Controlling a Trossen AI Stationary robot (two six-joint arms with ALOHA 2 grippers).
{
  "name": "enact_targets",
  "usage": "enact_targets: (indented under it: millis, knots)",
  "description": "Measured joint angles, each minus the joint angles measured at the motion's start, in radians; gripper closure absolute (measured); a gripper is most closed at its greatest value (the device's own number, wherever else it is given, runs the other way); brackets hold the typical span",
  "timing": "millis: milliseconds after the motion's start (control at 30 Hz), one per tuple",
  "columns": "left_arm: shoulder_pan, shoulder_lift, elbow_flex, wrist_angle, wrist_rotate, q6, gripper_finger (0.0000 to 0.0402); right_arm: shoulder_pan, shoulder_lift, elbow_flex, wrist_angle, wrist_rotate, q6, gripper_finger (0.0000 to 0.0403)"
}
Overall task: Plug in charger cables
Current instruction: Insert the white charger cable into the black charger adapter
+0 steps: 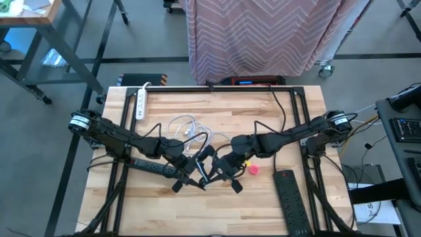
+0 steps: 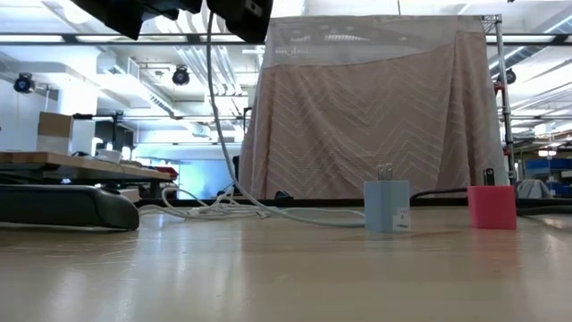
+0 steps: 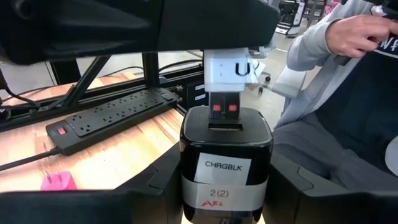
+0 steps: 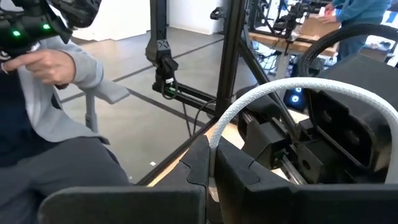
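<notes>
My left tool clamps the black charger block; my right tool pinches the white cable (a tilt jams the connector).

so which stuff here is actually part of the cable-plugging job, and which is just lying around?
In the job:
- black charger block, in left gripper
- white cable, in right gripper
- blue plug
- pink plug

Lying about:
- white power strip
- black power strip

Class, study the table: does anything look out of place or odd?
Nothing spilled or damaged. White cables lie tangled mid-table; the pink plug block and light blue plug block stand loose, unplugged. Left tool grips a black block, right tool a white cord, at the table's centre.
</notes>
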Motion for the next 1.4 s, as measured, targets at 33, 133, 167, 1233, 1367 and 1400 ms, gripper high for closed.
enact_targets:
  millis: [33, 133, 167, 1233, 1367, 1400]
  knots:
    - [0.0, -0.001, 0.0, -0.002, 0.0, 0.0, 0.0264, 0.0, 0.0, 0.0, 0.0, -0.001, 0.001, 0.0403]
    - [0.0, -0.001, 0.0, -0.002, 0.0, 0.0, 0.0262, 0.0, 0.0, 0.001, -0.001, -0.003, 0.007, 0.0403]
    - [0.0, -0.001, 0.0, -0.002, 0.0, 0.0, 0.0264, 0.0, 0.0, 0.001, -0.001, -0.004, 0.013, 0.0403]
    - [0.004, -0.001, 0.0, -0.026, -0.018, 0.003, 0.0263, 0.008, -0.004, -0.004, -0.037, 0.047, -0.127, 0.0403]
    - [0.004, -0.001, -0.001, -0.027, -0.018, 0.017, 0.0261, 0.012, -0.004, -0.004, -0.037, 0.057, -0.132, 0.0403]
    - [0.004, -0.001, -0.001, -0.027, -0.018, 0.017, 0.0264, 0.013, -0.004, -0.004, -0.037, 0.065, -0.133, 0.0403]
